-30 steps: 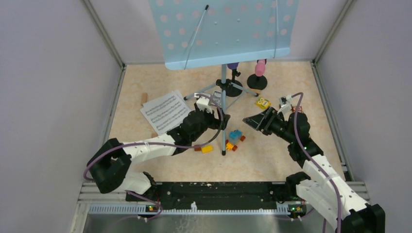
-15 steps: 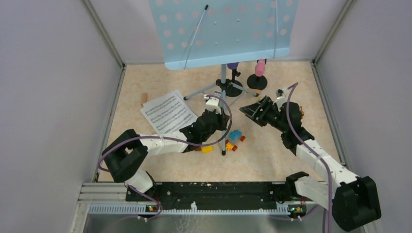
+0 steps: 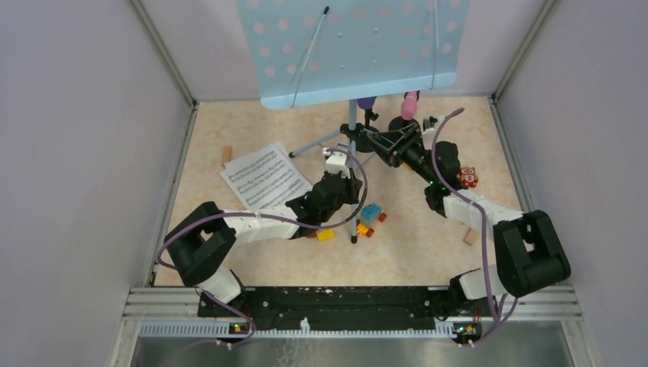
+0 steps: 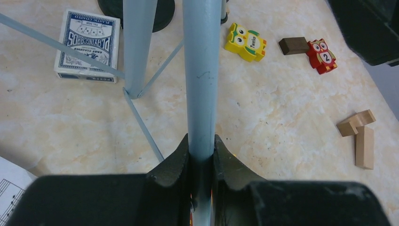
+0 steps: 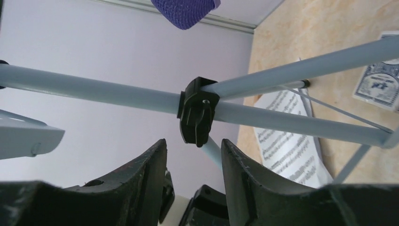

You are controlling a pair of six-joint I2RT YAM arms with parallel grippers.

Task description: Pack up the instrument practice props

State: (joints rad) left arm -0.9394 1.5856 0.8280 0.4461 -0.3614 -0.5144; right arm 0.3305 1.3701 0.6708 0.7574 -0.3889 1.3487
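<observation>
The pale blue perforated music desk (image 3: 351,50) stands at the back on its tripod. My left gripper (image 3: 345,186) (image 4: 202,141) is shut on one pale blue tripod leg (image 4: 201,84), a finger pressed to each side. My right gripper (image 3: 376,142) (image 5: 194,143) is open, its tips just below the black clamp collar (image 5: 196,117) where the tubes meet, touching nothing. Sheet-music pages (image 3: 264,176) lie left of the stand. The purple microphone (image 3: 367,103) and the pink microphone (image 3: 410,105) stand behind it; one black round base (image 3: 399,126) shows beside my right arm.
A blue-white card box (image 4: 87,47) lies by the stand's foot. Yellow (image 4: 245,42) and red (image 4: 322,55) owl blocks, a brown block (image 4: 292,45) and wooden blocks (image 4: 360,136) are scattered right. Toy bricks (image 3: 368,218) sit beside the gripped leg. Walls enclose three sides.
My left gripper has closed on the tripod leg. My right arm has swung back and left to the stand's collar, and its jaws have narrowed.
</observation>
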